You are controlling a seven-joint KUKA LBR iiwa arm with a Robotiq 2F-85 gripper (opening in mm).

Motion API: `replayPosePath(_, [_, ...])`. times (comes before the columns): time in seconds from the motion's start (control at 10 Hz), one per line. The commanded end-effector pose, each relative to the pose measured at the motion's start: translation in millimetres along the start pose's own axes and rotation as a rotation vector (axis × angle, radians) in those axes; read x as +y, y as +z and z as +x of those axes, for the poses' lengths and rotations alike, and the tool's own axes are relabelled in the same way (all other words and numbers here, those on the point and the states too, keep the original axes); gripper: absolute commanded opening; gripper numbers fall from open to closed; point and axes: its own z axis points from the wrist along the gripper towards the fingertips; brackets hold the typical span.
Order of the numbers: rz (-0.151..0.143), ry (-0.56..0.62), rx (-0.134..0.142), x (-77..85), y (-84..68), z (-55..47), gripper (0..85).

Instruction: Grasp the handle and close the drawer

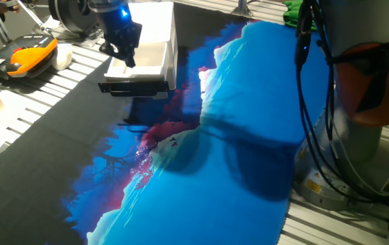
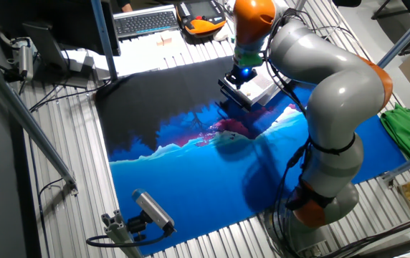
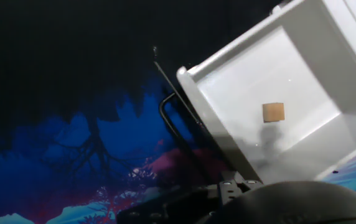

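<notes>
The handle (image 1: 132, 86) is a black bar running across the front of the drawer (image 1: 142, 60), and from my seat I read it as free: nothing grips it. In the hand view the handle (image 3: 168, 121) shows as a thin black loop standing just off the drawer's front edge, over the dark part of the mat. The drawer (image 3: 277, 99) is pulled out of its small white cabinet (image 1: 159, 27), its white tray open to the camera, and a small tan cube (image 3: 273, 112) lies on the tray floor near the middle.

The gripper (image 1: 125, 56) hangs above the open tray, behind the handle and not touching it; its blue light glows on the wrist. Its fingers point down, but I cannot tell from any view how wide the claw stands, or whether it is open at all. In the other fixed view the gripper (image 2: 242, 80) sits over the drawer (image 2: 251, 92) at the far edge of the mat.

The cabinet stands on a printed mat (image 1: 235, 150), black toward the far side and bright blue with pink patches nearer the arm's base. Off the mat, an orange-black device (image 1: 28, 54) rests on the slatted table (image 1: 18, 112), with a keyboard (image 2: 146, 21) beside it.
</notes>
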Motion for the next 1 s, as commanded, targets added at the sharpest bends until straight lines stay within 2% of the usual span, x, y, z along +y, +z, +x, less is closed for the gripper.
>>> replayPosePath(0.0, [0.002, -0.006, 0.001, 2.6, 1.2, -0.5, 0.0])
replayPosePath(0.3, [0.048, -0.037, 0.034, 12.4, -0.9, -3.7, 0.0])
replayPosePath(0.4, [0.044, -0.054, 0.044, 12.9, -0.2, -4.2, 0.0])
replayPosePath(0.5, [0.014, -0.080, 0.053, 12.4, -0.1, -4.4, 0.0])
replayPosePath(0.7, [-0.079, -0.086, 0.074, 10.7, 0.7, -5.5, 0.0])
replayPosePath(0.8, [-0.097, -0.070, 0.052, 11.5, 1.1, -5.0, 0.0])
replayPosePath(0.9, [-0.082, -0.080, 0.041, 13.3, 2.4, -4.6, 0.0])
